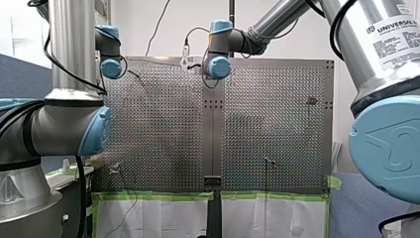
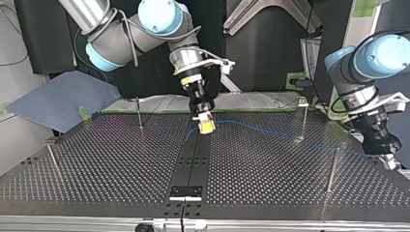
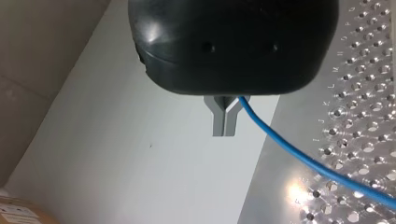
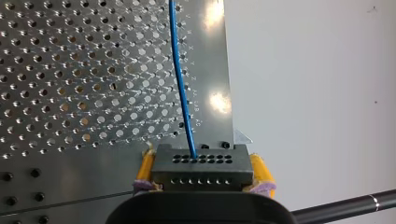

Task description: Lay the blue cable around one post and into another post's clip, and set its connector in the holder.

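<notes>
Two shiny silver tube arms (image 1: 64, 44), light blue round joint caps (image 1: 111, 68), black cables (image 1: 79, 198), white Universal label (image 1: 393, 44), black left claw (image 3: 224, 126), yellow pads (image 4: 258, 170) on right claw (image 4: 201, 161)

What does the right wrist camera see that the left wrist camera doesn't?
Only the right wrist view shows the black connector, squeezed between yellow pads. Only the left wrist view shows metal fingers closed on the blue cable. Both show that blue cable running over the perforated table.
</notes>
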Controlling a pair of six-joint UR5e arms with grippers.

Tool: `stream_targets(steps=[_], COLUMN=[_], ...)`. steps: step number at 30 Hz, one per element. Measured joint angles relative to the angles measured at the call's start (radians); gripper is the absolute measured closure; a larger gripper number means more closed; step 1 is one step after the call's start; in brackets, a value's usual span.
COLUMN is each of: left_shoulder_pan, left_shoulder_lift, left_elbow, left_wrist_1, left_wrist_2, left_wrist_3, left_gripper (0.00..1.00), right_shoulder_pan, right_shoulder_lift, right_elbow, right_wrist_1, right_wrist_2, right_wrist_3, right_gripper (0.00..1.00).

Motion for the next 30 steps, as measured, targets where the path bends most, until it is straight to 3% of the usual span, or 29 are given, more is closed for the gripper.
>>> stream_targets(steps=[6, 18, 30], left_shoulder_pan=[0.002, 0.017, 0.044], left_shoulder_lift=[-0.051, -0.101, -0.172], left_elbow=[0.032, 0.099, 0.113], left_wrist_1=[0.000, 0.000, 0.012], left_wrist_2=[0.037, 0.057, 0.086], left_wrist_3=[-0.002, -0.037, -0.052], left_gripper=[1.00, 1.00, 1.00], right_shoulder_pan=[-0.006, -0.020, -0.034], right_shoulder_lift=[0.003, 0.008, 0.026], right_elbow=[-0.003, -0.011, -0.015], right_wrist_1=[-0.008, -0.014, -0.013], right_wrist_2=[-0.001, -0.002, -0.003], right_wrist_3=[0.001, 0.002, 0.002], right_gripper=[1.00, 1.00, 1.00])
